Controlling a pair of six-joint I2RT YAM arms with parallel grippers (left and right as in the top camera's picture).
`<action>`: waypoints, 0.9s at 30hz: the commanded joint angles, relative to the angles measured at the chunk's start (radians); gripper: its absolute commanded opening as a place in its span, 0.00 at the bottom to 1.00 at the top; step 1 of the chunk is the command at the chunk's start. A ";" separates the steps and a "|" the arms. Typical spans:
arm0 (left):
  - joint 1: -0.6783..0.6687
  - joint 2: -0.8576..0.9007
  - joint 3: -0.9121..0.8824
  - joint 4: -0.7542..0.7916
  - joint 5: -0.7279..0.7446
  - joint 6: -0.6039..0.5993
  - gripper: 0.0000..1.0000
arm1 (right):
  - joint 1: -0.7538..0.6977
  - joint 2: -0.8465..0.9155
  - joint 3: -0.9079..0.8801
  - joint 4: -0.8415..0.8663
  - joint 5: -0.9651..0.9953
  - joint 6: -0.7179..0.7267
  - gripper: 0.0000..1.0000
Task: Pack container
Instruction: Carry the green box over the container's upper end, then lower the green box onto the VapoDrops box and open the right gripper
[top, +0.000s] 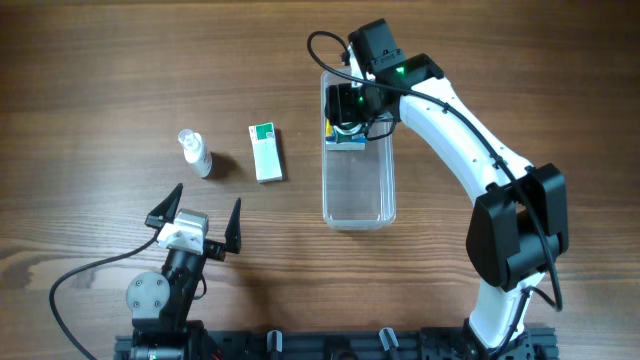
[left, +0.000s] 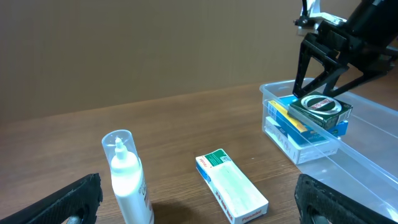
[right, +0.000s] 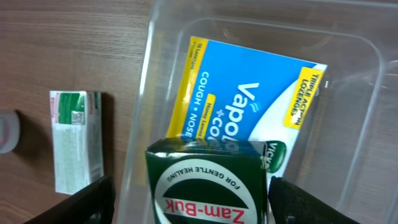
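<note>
The clear container (top: 358, 215) lies lengthwise at centre right; it also shows in the left wrist view (left: 367, 155) and the right wrist view (right: 367, 93). At its far end a blue Vapo lozenge box (right: 242, 93) lies flat, with a dark green Zam-Buk box (right: 205, 186) on top of it (left: 320, 107). My right gripper (top: 352, 110) hovers just over the green box, open, its fingers (right: 191, 202) on either side with gaps. My left gripper (top: 200, 215) is open and empty near the table's front left (left: 199, 205).
A white and green carton (top: 265, 152) lies flat left of the container (left: 231, 186). A small white spray bottle (top: 195, 153) stands further left (left: 127, 177). The near half of the container holds nothing.
</note>
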 joint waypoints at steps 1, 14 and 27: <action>0.006 -0.005 -0.006 -0.001 0.008 0.001 1.00 | 0.006 0.012 0.015 0.010 -0.008 0.073 0.80; 0.006 -0.005 -0.006 -0.001 0.008 0.001 1.00 | -0.002 -0.108 0.317 -0.413 0.252 0.097 0.30; 0.006 -0.005 -0.006 -0.001 0.008 0.002 1.00 | 0.003 -0.074 0.023 -0.350 -0.051 -0.008 0.04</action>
